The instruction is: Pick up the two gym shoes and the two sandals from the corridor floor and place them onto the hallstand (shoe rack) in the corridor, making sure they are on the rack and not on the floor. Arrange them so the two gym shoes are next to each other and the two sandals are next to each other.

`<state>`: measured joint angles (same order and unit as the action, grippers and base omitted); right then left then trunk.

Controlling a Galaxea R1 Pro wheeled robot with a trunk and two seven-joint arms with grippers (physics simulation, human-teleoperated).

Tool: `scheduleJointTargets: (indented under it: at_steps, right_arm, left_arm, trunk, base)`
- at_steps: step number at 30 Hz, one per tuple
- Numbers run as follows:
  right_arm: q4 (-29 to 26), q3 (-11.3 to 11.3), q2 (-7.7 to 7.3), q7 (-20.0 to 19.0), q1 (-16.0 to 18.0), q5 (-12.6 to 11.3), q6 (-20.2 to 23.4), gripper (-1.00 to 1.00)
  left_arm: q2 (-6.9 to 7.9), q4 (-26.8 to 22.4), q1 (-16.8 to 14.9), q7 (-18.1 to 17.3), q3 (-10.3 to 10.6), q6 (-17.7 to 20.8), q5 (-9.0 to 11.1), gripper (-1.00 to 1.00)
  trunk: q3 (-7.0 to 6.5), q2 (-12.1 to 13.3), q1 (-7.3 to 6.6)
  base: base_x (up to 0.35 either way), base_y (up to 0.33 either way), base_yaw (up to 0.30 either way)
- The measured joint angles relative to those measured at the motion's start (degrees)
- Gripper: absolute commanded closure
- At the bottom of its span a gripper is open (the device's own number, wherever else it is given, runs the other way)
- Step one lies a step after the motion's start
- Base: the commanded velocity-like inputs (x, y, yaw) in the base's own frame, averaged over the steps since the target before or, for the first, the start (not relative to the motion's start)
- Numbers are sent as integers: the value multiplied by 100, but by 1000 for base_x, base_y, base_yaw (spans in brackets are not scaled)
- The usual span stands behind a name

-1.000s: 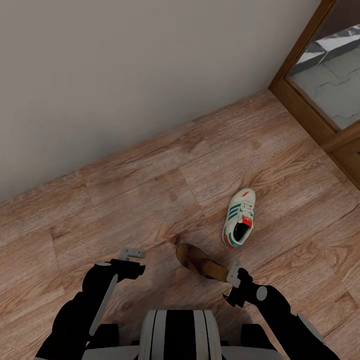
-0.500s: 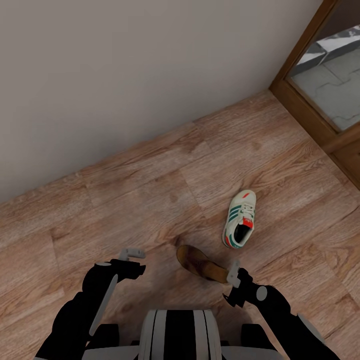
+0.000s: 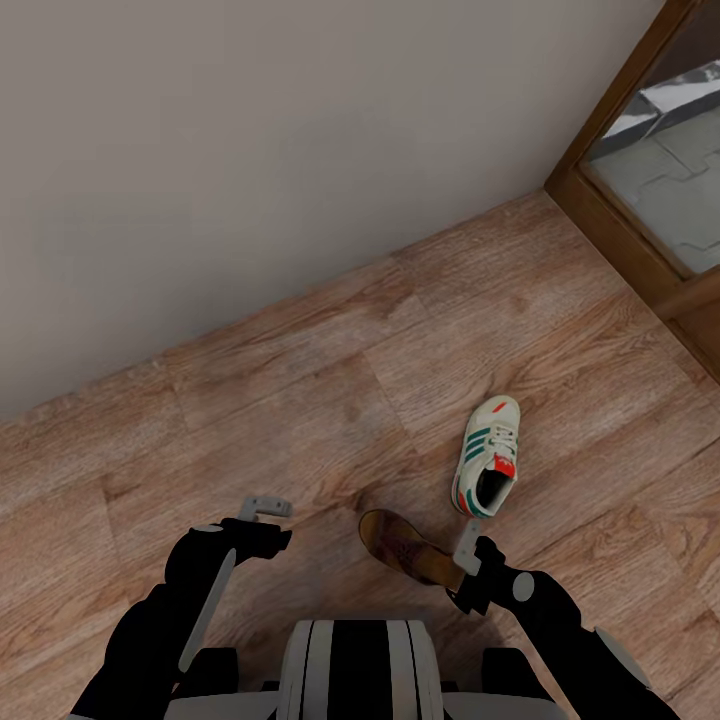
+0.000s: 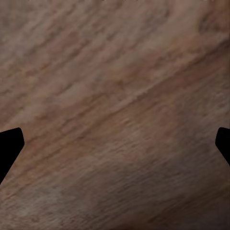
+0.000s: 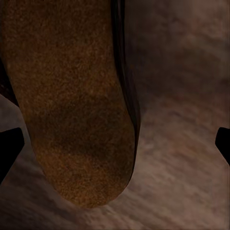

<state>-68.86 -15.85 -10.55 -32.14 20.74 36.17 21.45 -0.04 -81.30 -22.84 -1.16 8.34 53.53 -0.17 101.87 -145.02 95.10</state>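
- Your right gripper hangs low over the corridor floor, right above the heel end of a sandal; in the right wrist view its two dark fingertips sit far apart at the frame edges, so the jaws are spread wide with nothing between them being squeezed.
- In that same wrist view the sandal's tan footbed lies between the spread fingers, its rounded heel end plainly in sight and its dark rim along one side.
- Your left gripper hovers over bare planks to the left of the sandal, well apart from it; the left wrist view shows its fingertips equally wide apart with wood grain beneath, so it too is open and empty.
- The sandal rests flat on the floor just ahead of the robot's trunk, its dark reddish-brown strap toward the far left and its heel toward the near right.
- One gym shoe stands upright on the floor just beyond and to the right of the sandal, near it but not touching, toe pointing away from you.
- Farther off, a plain pale wall meets the floor, and a brown-framed glass door stands at the far right.
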Motion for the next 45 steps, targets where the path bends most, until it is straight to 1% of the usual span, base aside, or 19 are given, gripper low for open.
scheduleJointTargets:
  at_steps: [16, 24, 35, 36, 45]
  right_arm:
    - [3, -4, 6, -2, 0, 4, -1, -100]
    - [4, -5, 7, -8, 0, 4, -1, -100]
    - [4, -5, 9, -11, 0, 4, -1, -100]
    - [4, -5, 9, -11, 0, 4, -1, 100]
    - [3, -13, 8, -17, 2, 28, -12, 100]
  left_arm:
    - [2, 0, 4, 1, 1, 0, 0, -100]
    - [2, 0, 6, 1, 1, 0, 0, -100]
    - [2, 0, 7, 1, 1, 0, -5, -100]
    - [3, 0, 7, 1, 1, 0, -6, -100]
    - [2, 0, 8, 1, 4, 0, -9, -100]
  trunk:
    - [0, 0, 0]
    - [0, 0, 0]
    - [0, 0, 0]
    - [0, 0, 0]
    - [0, 0, 0]
  base:
    - [1, 2, 0]
    - [-74, 85, 0]
    - [-11, 12, 0]
    - [-1, 1, 0]
    - [0, 0, 0]
